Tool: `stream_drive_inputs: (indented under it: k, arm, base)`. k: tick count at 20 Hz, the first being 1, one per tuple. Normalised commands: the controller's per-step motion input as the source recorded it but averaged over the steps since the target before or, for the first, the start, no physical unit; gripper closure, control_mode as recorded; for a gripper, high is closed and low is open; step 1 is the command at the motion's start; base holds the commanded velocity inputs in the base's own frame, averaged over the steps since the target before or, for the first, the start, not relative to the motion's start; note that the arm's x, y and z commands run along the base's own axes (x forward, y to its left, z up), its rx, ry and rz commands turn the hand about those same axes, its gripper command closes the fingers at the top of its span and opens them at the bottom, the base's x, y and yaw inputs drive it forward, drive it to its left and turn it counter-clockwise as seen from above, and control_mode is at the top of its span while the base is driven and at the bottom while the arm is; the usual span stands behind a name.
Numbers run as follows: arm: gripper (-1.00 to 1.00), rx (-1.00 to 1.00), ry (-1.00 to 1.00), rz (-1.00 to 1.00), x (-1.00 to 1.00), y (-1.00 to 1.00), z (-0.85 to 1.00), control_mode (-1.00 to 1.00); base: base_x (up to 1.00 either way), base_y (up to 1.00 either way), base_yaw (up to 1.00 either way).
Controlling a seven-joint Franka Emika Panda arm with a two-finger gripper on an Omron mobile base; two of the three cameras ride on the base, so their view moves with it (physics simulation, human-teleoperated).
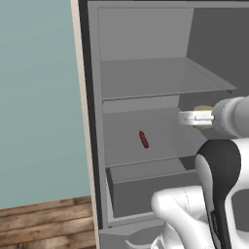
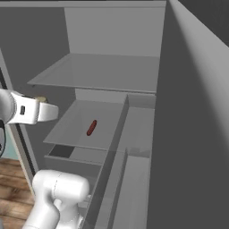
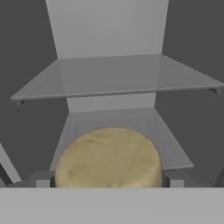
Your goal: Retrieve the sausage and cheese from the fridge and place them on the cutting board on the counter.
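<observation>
Open fridge (image 1: pixel 146 78), sausage (image 1: pixel 144 139) lying on middle shelf (image 2: pixel 85 129), gripper (image 3: pixel 107 178) spread wide around cheese (image 3: pixel 108 159), grip uncertain

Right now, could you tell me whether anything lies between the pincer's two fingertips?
Yes: the cheese sits between the open pincer's fingertips in the hand view. Whether they touch it, I cannot tell.

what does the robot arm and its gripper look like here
The arm has glossy white rounded shells with a dark black joint band and a grey cylindrical wrist. The gripper is a pale white-grey block; in the hand view its fingertips look small, grey and squared. No cables or markings stand out.
</observation>
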Motion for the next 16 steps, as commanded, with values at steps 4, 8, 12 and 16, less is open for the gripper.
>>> stream_drive_inputs:
  k: [4,8,12,16]
  arm:
    - [1.00,0.00,0.00,0.00,0.00,0.00,0.00,1.00]
    - [1.00,0.00,0.00,0.00,0.00,0.00,0.00,1.00]
    - [1.00,0.00,0.00,0.00,0.00,0.00,0.00,1.00]
    - [1.00,0.00,0.00,0.00,0.00,0.00,0.00,1.00]
  base:
    - [-0.03,0.00,0.00]
    - [-0.59,0.31,0.00]
    - [-1.00,0.50,-0.16]
    - [-0.96,0.76,-0.35]
